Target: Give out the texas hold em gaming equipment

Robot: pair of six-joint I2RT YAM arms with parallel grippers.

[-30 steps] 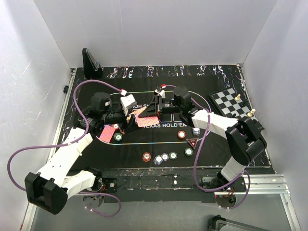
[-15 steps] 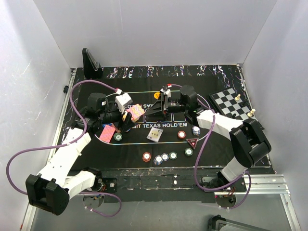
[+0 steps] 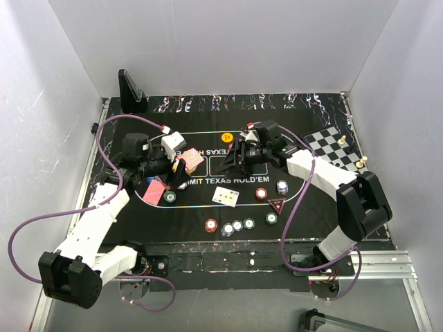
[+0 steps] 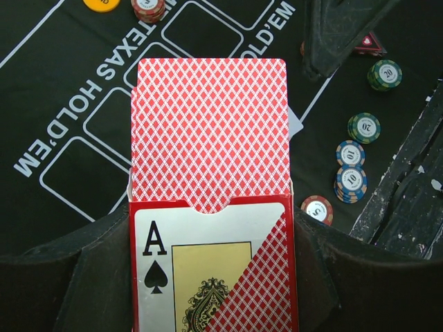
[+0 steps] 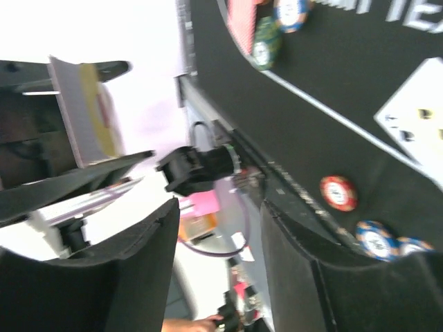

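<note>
While the left gripper (image 3: 181, 164) clamps a red cardboard card box (image 4: 208, 277), a sheaf of red-backed playing cards (image 4: 208, 124) stands out of its open top. The right gripper (image 3: 234, 155) hangs over mid-mat, jaws apart, nothing between them. One white face-up card (image 3: 225, 196) lies flat on the black printed mat (image 3: 311, 200), just nearer than the lettering.

Judged step: dealing card by card. Next, the right jaws must go down to the face-up card lying on the mat.

Left wrist view alone shows the box's thumb notch. Only the overhead view shows the lying card whole.
</note>
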